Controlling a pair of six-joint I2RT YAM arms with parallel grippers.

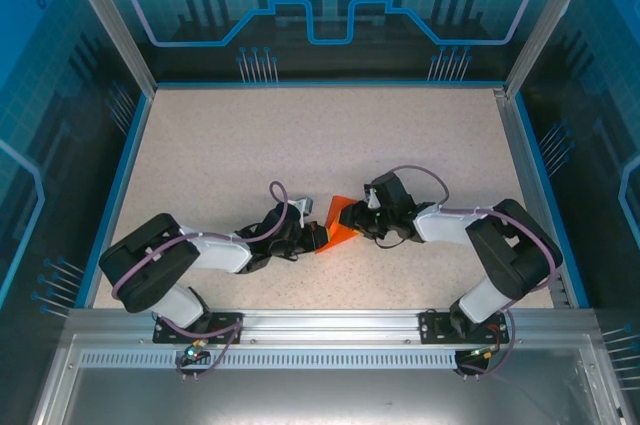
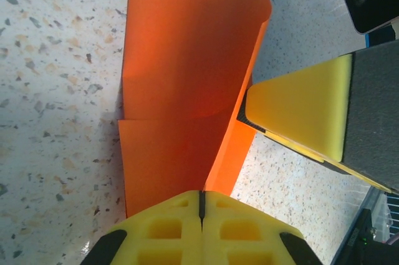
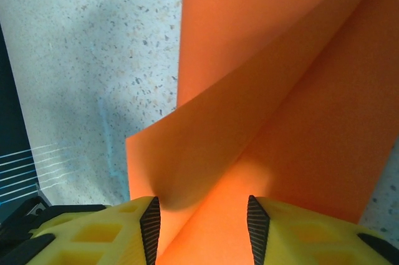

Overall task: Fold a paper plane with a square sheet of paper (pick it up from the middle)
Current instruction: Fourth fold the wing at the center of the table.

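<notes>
Paper (image 2: 181,78) in L end effector (image 2: 201,206)

free: far half of table (image 1: 330,135) | blocked: centre, left arm (image 1: 230,250), right arm (image 1: 450,225), orange paper (image 1: 340,225) between

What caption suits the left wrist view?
Left end effector shut on the creased orange paper over a speckled table.
</notes>
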